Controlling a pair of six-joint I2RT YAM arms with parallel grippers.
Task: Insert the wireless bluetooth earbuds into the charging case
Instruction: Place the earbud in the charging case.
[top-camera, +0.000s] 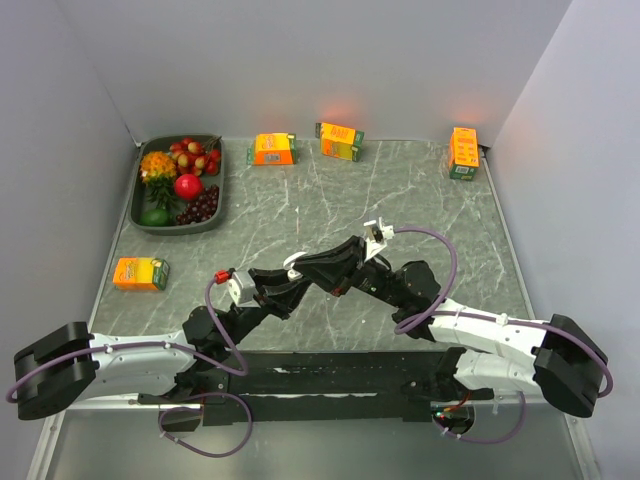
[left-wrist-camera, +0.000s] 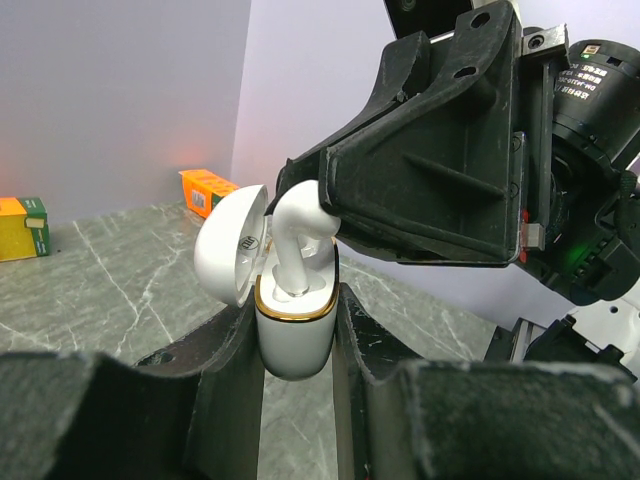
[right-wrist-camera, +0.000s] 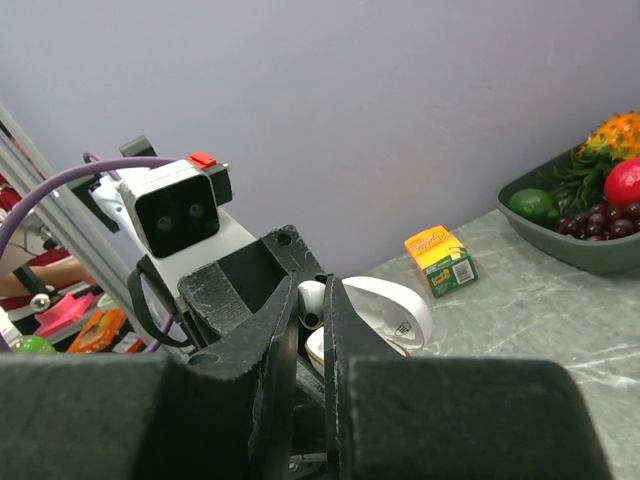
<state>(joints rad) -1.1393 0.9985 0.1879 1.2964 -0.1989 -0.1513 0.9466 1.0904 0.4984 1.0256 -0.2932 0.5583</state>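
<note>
Left fingers (left-wrist-camera: 225, 395) clamp charging case (left-wrist-camera: 295, 340); right fingers (left-wrist-camera: 430, 170) pinch earbud (left-wrist-camera: 300, 215), stem tip hidden inside case.

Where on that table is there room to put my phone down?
Most room: the bare marble between the back cartons and the arms, reaching right to the corner carton. Crowded: the near middle, where the left gripper and right gripper meet at the charging case, and the left side, with the fruit tray and another carton.

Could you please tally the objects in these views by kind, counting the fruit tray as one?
Small orange cardboard cartons: 4
Dark grey oblong tray of fruit: 1
White gold-rimmed charging case, lid open: 1
Tiny white stemmed plastic earbud in view: 1
Total: 7
</note>
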